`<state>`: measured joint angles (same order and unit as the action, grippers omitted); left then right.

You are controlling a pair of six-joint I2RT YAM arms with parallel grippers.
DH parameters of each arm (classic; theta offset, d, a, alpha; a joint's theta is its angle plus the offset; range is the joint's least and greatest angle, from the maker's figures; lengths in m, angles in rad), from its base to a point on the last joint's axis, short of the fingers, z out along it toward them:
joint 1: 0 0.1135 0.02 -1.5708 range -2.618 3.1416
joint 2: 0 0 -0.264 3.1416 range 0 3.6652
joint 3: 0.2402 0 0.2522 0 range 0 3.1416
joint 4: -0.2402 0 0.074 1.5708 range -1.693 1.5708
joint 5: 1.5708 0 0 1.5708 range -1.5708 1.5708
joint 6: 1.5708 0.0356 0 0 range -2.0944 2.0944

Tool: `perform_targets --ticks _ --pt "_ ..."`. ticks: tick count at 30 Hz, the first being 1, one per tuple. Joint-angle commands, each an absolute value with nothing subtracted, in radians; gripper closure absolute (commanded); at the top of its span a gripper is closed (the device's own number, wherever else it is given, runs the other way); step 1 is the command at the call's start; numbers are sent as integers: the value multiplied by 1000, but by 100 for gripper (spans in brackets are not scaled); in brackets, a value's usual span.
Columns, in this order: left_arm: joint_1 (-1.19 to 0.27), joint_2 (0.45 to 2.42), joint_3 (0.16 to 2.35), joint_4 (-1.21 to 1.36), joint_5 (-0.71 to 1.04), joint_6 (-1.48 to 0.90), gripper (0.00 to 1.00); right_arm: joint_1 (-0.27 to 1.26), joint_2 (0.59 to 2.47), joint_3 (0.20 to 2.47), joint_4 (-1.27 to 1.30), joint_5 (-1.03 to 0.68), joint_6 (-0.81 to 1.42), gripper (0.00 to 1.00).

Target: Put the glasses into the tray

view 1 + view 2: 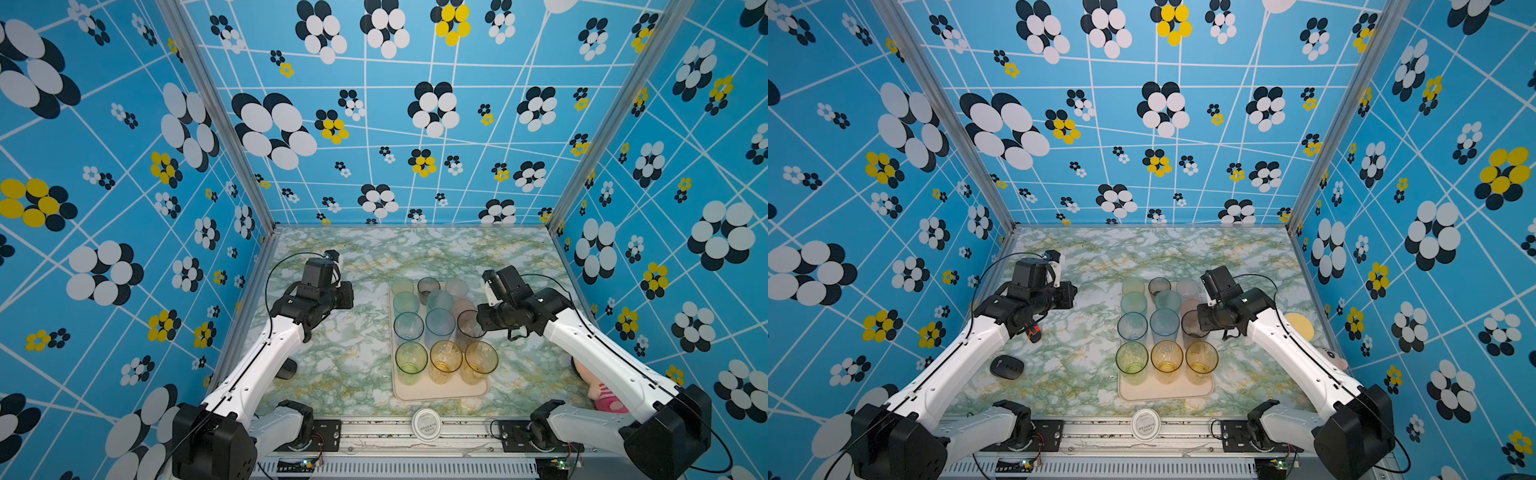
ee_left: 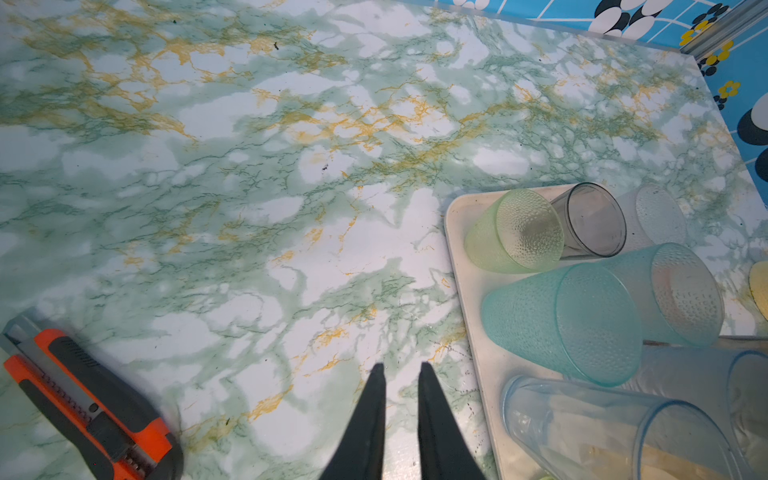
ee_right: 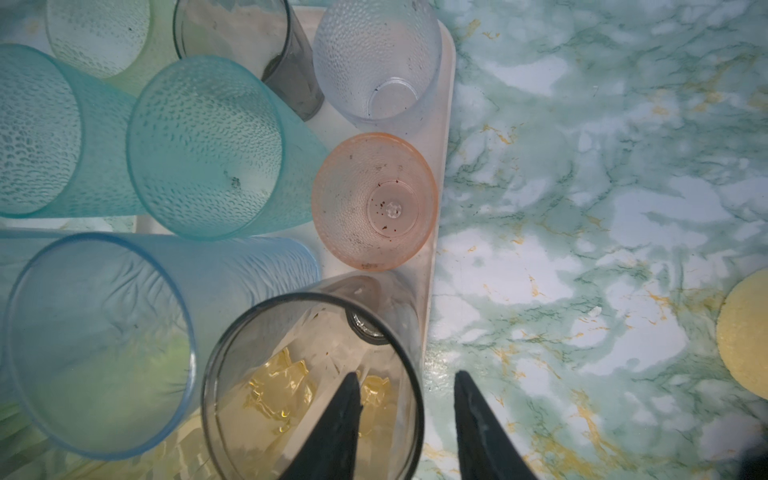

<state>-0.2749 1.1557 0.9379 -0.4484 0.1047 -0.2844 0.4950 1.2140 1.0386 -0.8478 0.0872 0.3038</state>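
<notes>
The pale tray (image 1: 440, 392) (image 1: 1165, 395) lies right of the table's middle and holds several upright glasses: green (image 1: 411, 357), amber (image 1: 446, 356), blue (image 1: 439, 322), teal and pink (image 3: 374, 199). A tall smoky grey glass (image 3: 270, 332) (image 1: 468, 328) stands at the tray's right edge. My right gripper (image 3: 407, 376) (image 1: 482, 322) is open astride its rim, one finger inside, one outside, both clear of the wall. My left gripper (image 2: 401, 365) (image 1: 345, 295) hangs over bare table left of the tray (image 2: 461, 232), its fingers a narrow gap apart with nothing between.
An orange utility knife (image 2: 83, 399) lies below the left wrist, and a black mouse (image 1: 1007, 366) nearer the front left. A round white lid (image 1: 427, 424) sits on the front rail. A yellow disc (image 1: 1300, 326) and a plush toy (image 1: 602, 395) lie at the right wall.
</notes>
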Motion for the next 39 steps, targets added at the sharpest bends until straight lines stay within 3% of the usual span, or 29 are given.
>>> perform_targets --ticks 1,14,19,23,24,25,26,34,39 --pt "-267 1154 923 -442 100 -275 82 489 1186 1064 -844 112 306 58" --pt "-262 1135 866 -374 51 -280 81 472 1083 1099 -807 248 282 47" --pt "-252 1084 767 -209 22 -276 69 452 980 1070 -754 339 281 39" --pt "-236 1050 716 -90 23 -253 62 424 857 1002 -676 430 283 26" --pt "-233 1045 709 -65 18 -244 58 416 829 985 -658 460 281 23" --pt "-229 1043 703 -45 12 -237 43 407 801 971 -644 484 278 19" --pt "-224 1044 700 -28 2 -231 0 397 775 954 -629 512 274 16" --pt "-195 1056 641 153 -117 -213 1 311 703 851 -569 565 282 8" --pt "-195 1060 551 292 -294 -129 1 272 706 748 -471 549 293 7"
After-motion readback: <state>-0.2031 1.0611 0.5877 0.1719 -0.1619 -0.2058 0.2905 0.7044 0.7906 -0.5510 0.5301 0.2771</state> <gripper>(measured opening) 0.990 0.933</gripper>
